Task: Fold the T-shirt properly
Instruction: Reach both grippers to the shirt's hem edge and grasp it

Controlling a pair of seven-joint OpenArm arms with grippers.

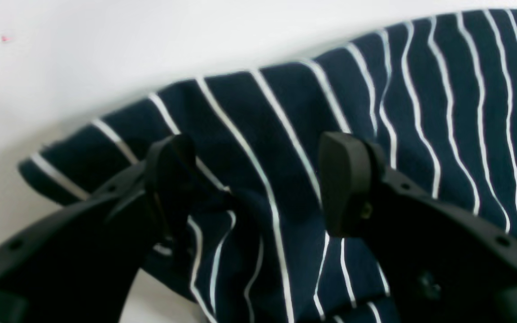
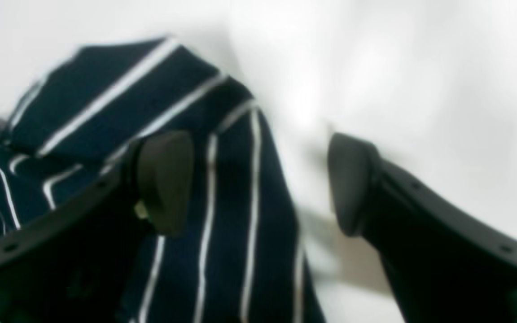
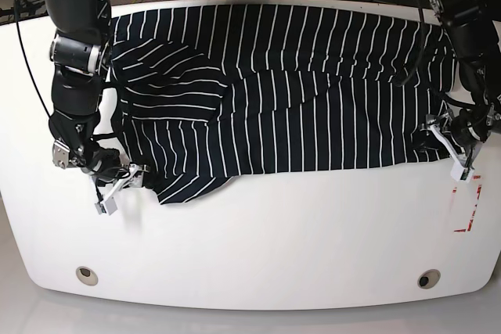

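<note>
The T-shirt [image 3: 274, 91] lies spread across the far half of the white table [image 3: 258, 248], its near edge running roughly straight from my right side to my left, with one corner sagging toward me at the right-arm end.

Right gripper [image 3: 124, 180]: sits at that near corner. In the wrist view my jaws stand wide apart; one finger [image 2: 164, 179] rests over the striped cloth, the other is over bare table beside the cloth edge. Nothing is pinched between them. That view is blurred.

Left gripper [image 3: 448, 140]: at the shirt's opposite end, near edge. Jaws wide apart, both fingers [image 1: 343, 179] over the fabric, with the curved cloth edge just beyond them; no fold is clamped.

Open room: the whole near half of the table is bare white. A red-marked label [image 3: 463, 207] lies just beside my left gripper.
</note>
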